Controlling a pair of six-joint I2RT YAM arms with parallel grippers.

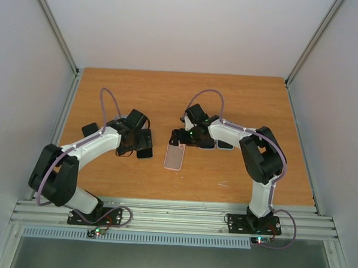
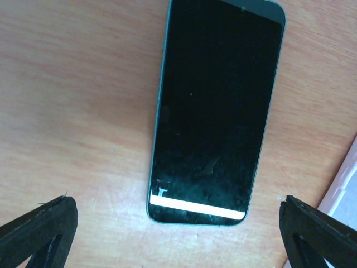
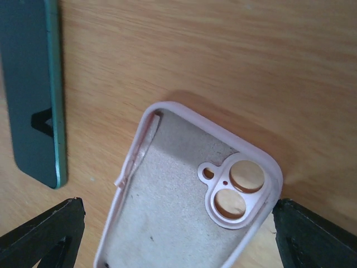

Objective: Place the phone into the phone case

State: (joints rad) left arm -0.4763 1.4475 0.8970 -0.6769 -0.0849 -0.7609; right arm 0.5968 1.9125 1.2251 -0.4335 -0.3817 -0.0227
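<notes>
The phone (image 2: 215, 111) lies flat on the wooden table with its dark screen up and a thin green edge. My left gripper (image 2: 178, 237) hangs open over its near end, and neither fingertip (image 2: 39, 229) touches it. The pink phone case (image 3: 178, 218) lies hollow side up just right of the phone (image 3: 33, 95), with its camera cutouts (image 3: 237, 192) showing. My right gripper (image 3: 178, 243) is open and straddles the case, whose right corner lies close to one fingertip (image 3: 312, 237). From above, the case (image 1: 174, 156) lies between my left gripper (image 1: 137, 138) and right gripper (image 1: 188, 137).
The wooden table (image 1: 181, 98) is walled by white panels at the left, right and back. A metal rail (image 1: 174, 216) carrying both arm bases runs along the near edge. A strip of the pink case (image 2: 346, 184) shows at the right edge of the left wrist view.
</notes>
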